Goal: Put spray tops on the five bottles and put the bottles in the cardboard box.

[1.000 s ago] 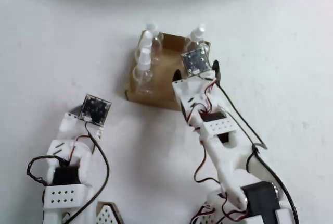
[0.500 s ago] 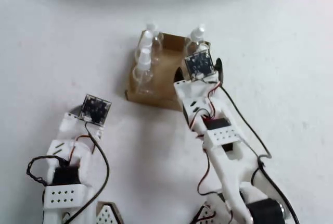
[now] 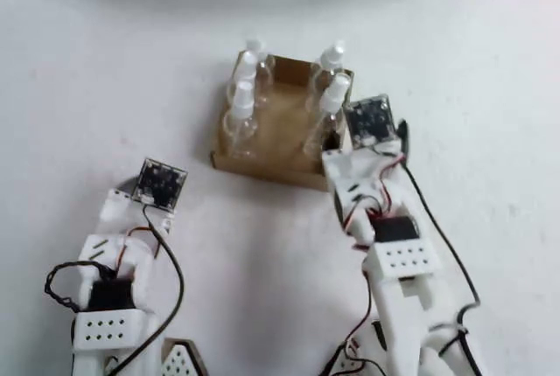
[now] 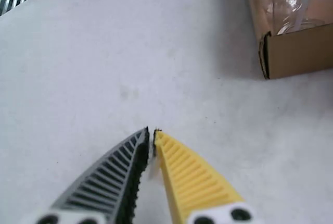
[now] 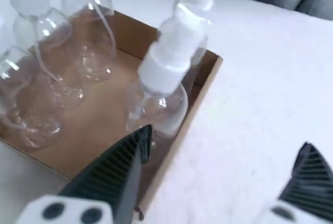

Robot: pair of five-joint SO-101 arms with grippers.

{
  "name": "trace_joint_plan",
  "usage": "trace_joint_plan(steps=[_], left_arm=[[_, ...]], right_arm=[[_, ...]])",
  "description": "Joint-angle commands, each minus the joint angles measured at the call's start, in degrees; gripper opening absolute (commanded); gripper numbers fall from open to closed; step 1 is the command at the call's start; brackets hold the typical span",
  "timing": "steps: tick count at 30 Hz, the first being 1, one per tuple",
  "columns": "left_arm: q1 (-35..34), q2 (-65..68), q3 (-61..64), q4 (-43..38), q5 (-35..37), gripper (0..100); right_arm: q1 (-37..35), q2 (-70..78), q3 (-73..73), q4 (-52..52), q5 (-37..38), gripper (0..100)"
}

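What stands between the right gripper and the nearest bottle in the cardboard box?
Nothing. The bottle stands just inside the low side wall of the cardboard box and rises well above it, facing the open right gripper.

The right end effector has pulled back from the cardboard box, uncovering a bottle inside.

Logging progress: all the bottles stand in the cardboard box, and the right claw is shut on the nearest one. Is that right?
Not quite. The right claw is open, jaws wide apart near the nearest bottle, not shut on it; the right wrist view shows this. That bottle does stand in the cardboard box.
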Motion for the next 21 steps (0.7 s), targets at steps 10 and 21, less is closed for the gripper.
trace_joint_plan(steps=[10,21], left_arm=[[0.5,0.5,-0.3,-1.6,-0.7,2],[0.3,0.5,-0.3,-1.2,-0.7,2]], right_arm=[[1.1,-20.6,11.1,14.5,-0.1,36.6],[1.5,-40.1,19.8,27.4,0.0,36.5]])
